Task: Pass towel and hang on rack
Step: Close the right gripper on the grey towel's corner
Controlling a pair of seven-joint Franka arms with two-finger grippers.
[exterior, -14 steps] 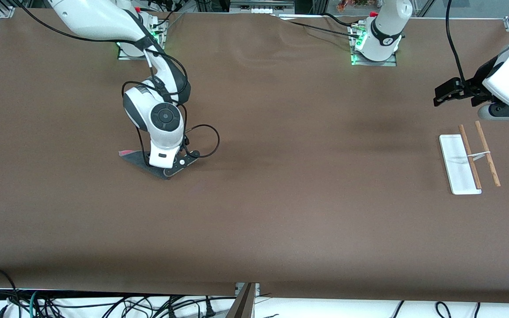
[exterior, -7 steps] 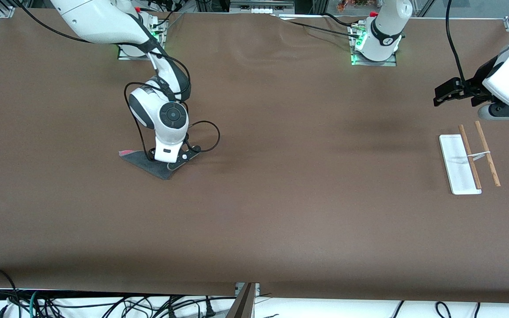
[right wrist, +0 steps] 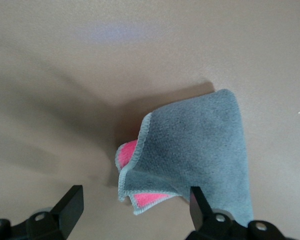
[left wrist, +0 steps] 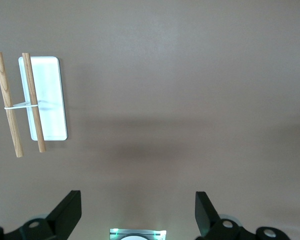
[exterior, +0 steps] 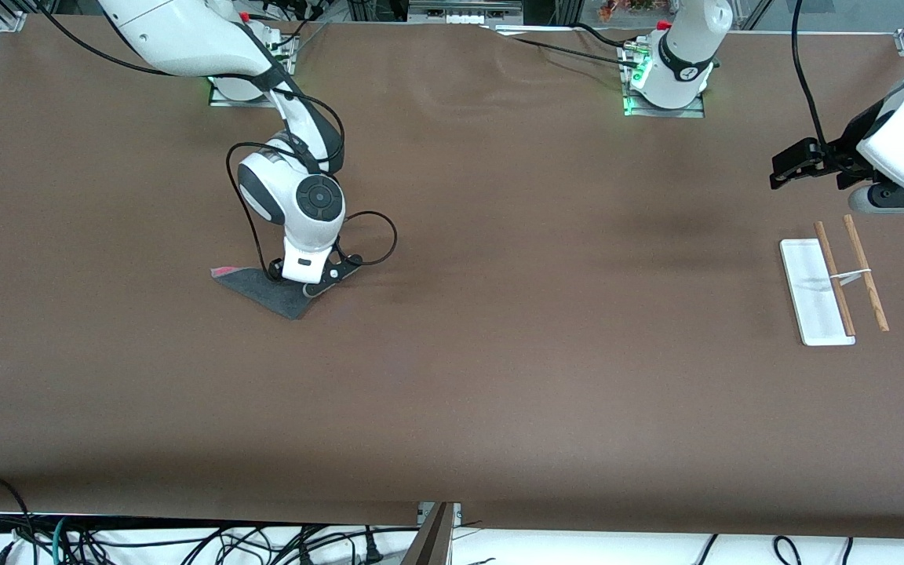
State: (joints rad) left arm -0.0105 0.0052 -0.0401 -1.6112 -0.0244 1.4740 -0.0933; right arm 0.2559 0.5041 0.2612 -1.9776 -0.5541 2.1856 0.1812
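The towel (exterior: pixel 257 286) lies on the table toward the right arm's end, dark grey side up, with a pink corner showing. My right gripper (exterior: pixel 300 284) is open, low over the towel's edge. In the right wrist view the towel (right wrist: pixel 200 145) has a folded corner with pink underside between the spread fingers (right wrist: pixel 70 205) of the right gripper (right wrist: pixel 135 202), and nothing is gripped. The rack (exterior: pixel 840 276), a white base with two brown rods, stands at the left arm's end. My left gripper (exterior: pixel 791 166) is open and empty, waiting up over the table beside the rack. The left wrist view shows the rack (left wrist: pixel 37 100) and the left gripper (left wrist: pixel 138 202).
Brown cloth covers the whole table (exterior: pixel 538 377). The two arm bases (exterior: pixel 664 86) stand along its edge farthest from the front camera. A black cable loop (exterior: pixel 381 243) hangs from the right wrist beside the towel. Cables lie below the table's near edge.
The right arm's hand has come down a little over the towel, uncovering more grey cloth. The towel, the rack and the left arm have not moved.
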